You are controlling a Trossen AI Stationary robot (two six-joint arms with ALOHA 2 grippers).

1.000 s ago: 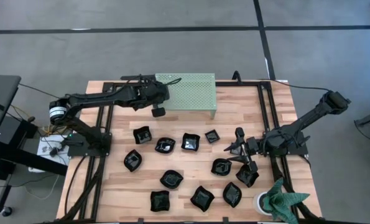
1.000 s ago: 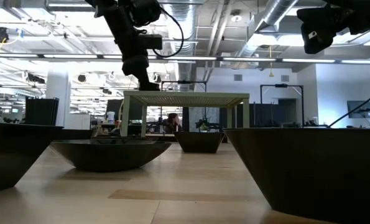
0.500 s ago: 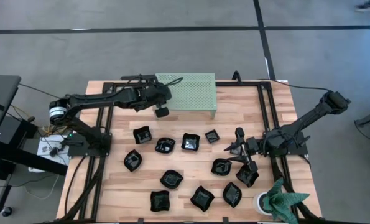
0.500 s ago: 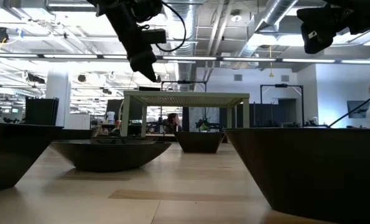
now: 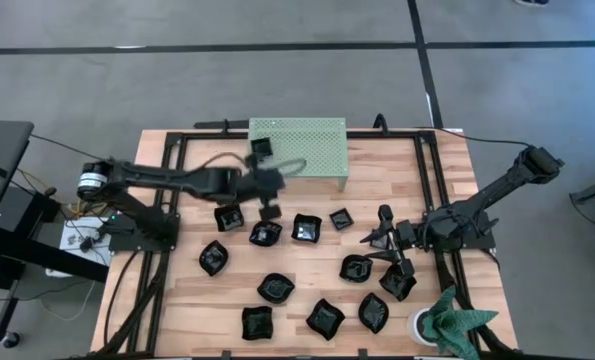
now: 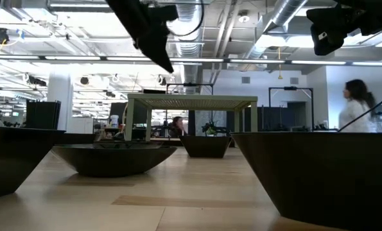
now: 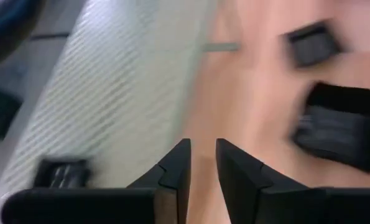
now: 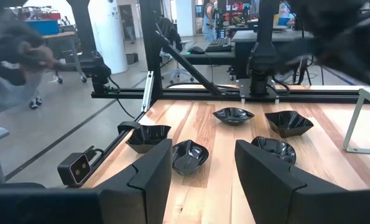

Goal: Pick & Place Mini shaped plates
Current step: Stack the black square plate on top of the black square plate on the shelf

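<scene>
Several glossy black mini plates point(image 5: 306, 228) lie scattered flat on the wooden table. One more small plate point(image 5: 262, 147) sits on top of the pale green perforated stand point(image 5: 312, 150), near its left end, and also shows in the left wrist view point(image 7: 63, 171). My left gripper point(image 5: 270, 208) hovers above the far row of plates, in front of the stand, blurred; a narrow gap shows between its fingertips point(image 7: 202, 144) and it holds nothing. My right gripper point(image 5: 382, 241) waits open and empty at the right, above two plates point(image 5: 356, 268).
A white pot with a green plant point(image 5: 447, 322) stands at the near right corner. Black frame rails point(image 5: 424, 180) run along the table's sides. A person point(image 6: 354, 112) walks in the room behind. Bare wood lies between the stand and the right rail.
My left gripper has risen from the stand's left front corner and swung toward the near edge and a little right, over the far row of plates. The small plate on the stand, hidden by the arm before, now shows uncovered.
</scene>
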